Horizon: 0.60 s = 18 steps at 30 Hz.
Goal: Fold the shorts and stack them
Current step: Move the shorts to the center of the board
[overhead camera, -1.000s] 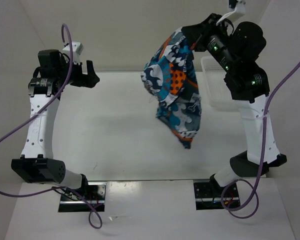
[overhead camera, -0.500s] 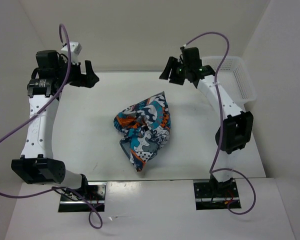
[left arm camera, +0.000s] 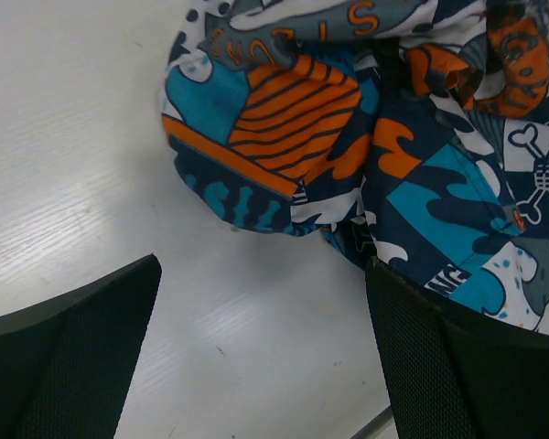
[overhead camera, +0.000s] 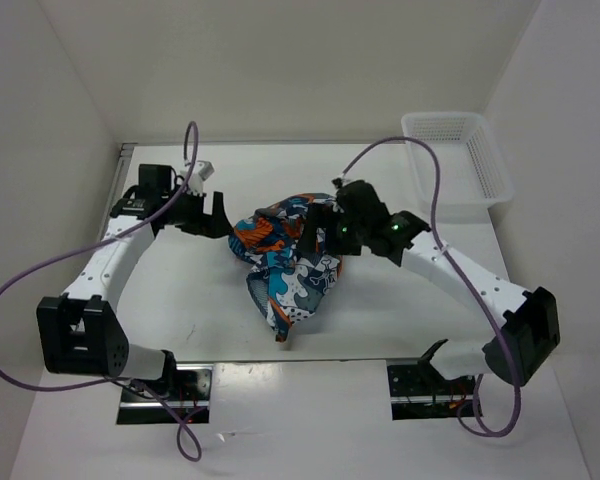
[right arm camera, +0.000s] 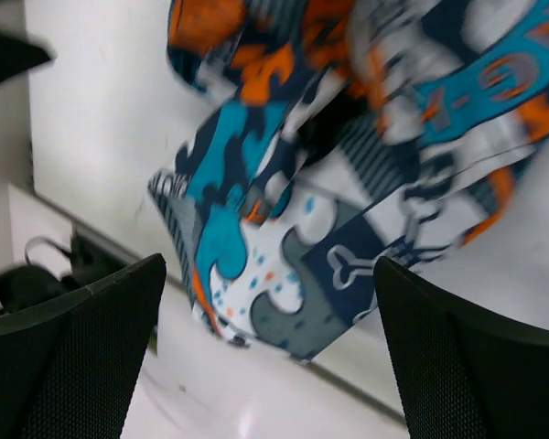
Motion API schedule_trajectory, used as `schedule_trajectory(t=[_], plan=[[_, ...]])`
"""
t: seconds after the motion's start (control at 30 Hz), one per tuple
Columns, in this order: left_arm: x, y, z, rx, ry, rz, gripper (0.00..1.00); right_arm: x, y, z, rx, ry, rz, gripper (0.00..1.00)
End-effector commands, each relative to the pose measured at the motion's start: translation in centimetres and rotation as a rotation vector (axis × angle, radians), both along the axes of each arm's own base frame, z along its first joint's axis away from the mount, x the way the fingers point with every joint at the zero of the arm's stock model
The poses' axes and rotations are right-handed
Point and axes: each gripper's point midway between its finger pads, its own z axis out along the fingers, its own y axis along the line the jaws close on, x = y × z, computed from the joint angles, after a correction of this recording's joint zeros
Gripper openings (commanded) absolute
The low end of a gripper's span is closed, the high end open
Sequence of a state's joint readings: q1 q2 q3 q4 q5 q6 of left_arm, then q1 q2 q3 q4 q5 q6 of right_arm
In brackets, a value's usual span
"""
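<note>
The shorts (overhead camera: 285, 265) lie in a crumpled heap on the white table (overhead camera: 180, 300), showing teal, orange, white and dark patches. My left gripper (overhead camera: 217, 215) stands open at the heap's left edge. In the left wrist view the shorts (left arm camera: 366, 137) lie just ahead of the left gripper (left arm camera: 263, 274), with bare table between its fingers (left arm camera: 73, 357). My right gripper (overhead camera: 315, 238) hovers open over the heap's right side. In the right wrist view the shorts (right arm camera: 348, 183) fill the space ahead of the right gripper (right arm camera: 270, 265), which holds nothing.
A white mesh basket (overhead camera: 460, 165) stands at the back right corner. The table's near edge (overhead camera: 310, 358) runs just below the heap's lower tip. White walls enclose the left, back and right sides.
The right gripper, which held the shorts up high, opened and the shorts dropped in a heap on the table. Both arms have since come down to the heap's sides.
</note>
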<state>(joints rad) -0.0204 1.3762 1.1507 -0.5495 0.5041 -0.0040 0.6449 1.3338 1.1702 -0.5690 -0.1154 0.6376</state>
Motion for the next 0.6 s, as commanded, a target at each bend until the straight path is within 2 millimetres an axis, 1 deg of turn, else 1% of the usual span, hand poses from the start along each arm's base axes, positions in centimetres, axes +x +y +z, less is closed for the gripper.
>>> schedule_trajectory(t=[0.0, 0.03, 0.07, 0.1, 0.13, 0.17, 0.2, 0.23, 0.27, 0.3, 0.33, 0.37, 0.4, 0.43, 0.47, 0.53, 0.57], plan=[[1.1, -1.2, -1.3, -0.013, -0.039, -0.041, 0.99, -2.5, 2.8, -1.2, -0.039, 0.002, 0.060, 1.00], [1.7, -1.2, -1.5, -0.013, -0.059, -0.041, 0.99, -3.0, 3.2, -2.0, -0.069, 0.007, 0.071, 1.00], [1.8, -1.5, -2.1, -0.006, -0.056, -0.046, 0.99, -4.3, 4.7, -3.0, -0.109, 0.019, 0.117, 1.00], [2.1, -1.7, -3.2, 0.002, -0.039, -0.048, 0.99, -4.8, 5.2, -3.4, -0.142, 0.022, 0.131, 1.00], [2.5, -1.7, -3.8, 0.002, -0.042, -0.048, 0.99, -4.9, 5.4, -4.2, -0.193, 0.013, 0.124, 1.00], [2.7, -2.1, -4.2, 0.002, -0.041, -0.059, 0.99, -5.9, 6.3, -6.1, -0.249, 0.041, 0.137, 1.00], [2.8, -2.8, -5.3, 0.003, -0.018, -0.077, 0.99, -5.9, 6.6, -6.3, -0.270, 0.041, 0.126, 1.00], [3.1, -3.4, -5.5, 0.003, -0.026, -0.089, 0.99, -6.0, 6.5, -7.2, -0.298, 0.053, 0.117, 1.00], [3.2, -3.2, -6.8, 0.011, 0.006, -0.083, 0.99, -5.7, 6.7, -8.0, -0.306, 0.062, 0.098, 1.00], [3.5, -3.8, -7.0, 0.011, -0.005, -0.098, 0.99, -5.7, 6.8, -8.5, -0.306, 0.071, 0.091, 1.00], [3.5, -4.5, -7.2, 0.003, -0.006, -0.118, 0.99, -5.4, 7.3, -8.3, -0.283, 0.062, 0.082, 1.00], [3.9, -4.6, -7.5, 0.003, -0.004, -0.118, 0.99, -5.3, 7.2, -9.3, -0.304, 0.068, 0.077, 0.97], [4.3, -5.0, -7.6, 0.001, -0.019, -0.127, 0.99, -5.3, 7.2, -9.7, -0.308, 0.078, 0.071, 0.91], [4.3, -5.0, -8.1, 0.002, -0.007, -0.127, 0.99, -5.2, 7.4, -9.7, -0.308, 0.078, 0.071, 0.86], [4.2, -5.5, -9.0, -0.003, 0.012, -0.144, 0.99, -4.9, 7.3, -10.0, -0.323, 0.073, 0.061, 0.70], [3.9, -5.9, -9.9, -0.018, 0.041, -0.159, 0.99, -4.7, 7.2, -10.0, -0.324, 0.068, 0.041, 0.52], [4.1, -6.1, -9.8, -0.029, 0.042, -0.169, 0.95, -4.4, 7.0, -10.0, -0.333, 0.057, 0.029, 0.35]])
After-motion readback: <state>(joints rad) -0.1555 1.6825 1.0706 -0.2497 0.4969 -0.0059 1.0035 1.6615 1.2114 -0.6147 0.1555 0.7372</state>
